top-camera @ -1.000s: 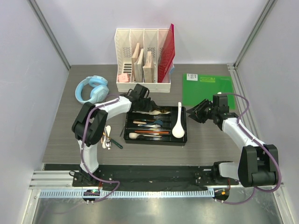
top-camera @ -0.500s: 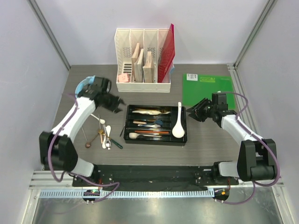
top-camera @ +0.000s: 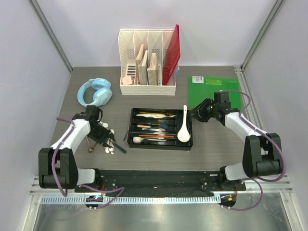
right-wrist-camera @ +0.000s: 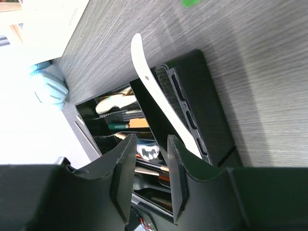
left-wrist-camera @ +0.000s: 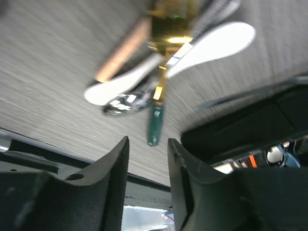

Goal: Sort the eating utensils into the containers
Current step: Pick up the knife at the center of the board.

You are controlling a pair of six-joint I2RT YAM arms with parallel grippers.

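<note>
On the grey table [top-camera: 216, 144] the black tray [top-camera: 161, 147] sits at centre with cutlery in its compartments — the white soup spoon [top-camera: 183, 130] lies in the one at 3 o'clock. The right gripper [top-camera: 198, 113], at the tray's 2 o'clock, has its jaws apart and empty. The left gripper [top-camera: 103, 136], jaws parted on nothing, hovers over loose cutlery [top-camera: 110, 144] at the tray's 9 o'clock.

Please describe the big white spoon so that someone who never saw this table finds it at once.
In the middle of the table lies a black divided tray. The big white spoon lies alone in its right-end compartment, bowl toward the near edge. It is all white and far broader than the thin cutlery in the compartments beside it.
</note>
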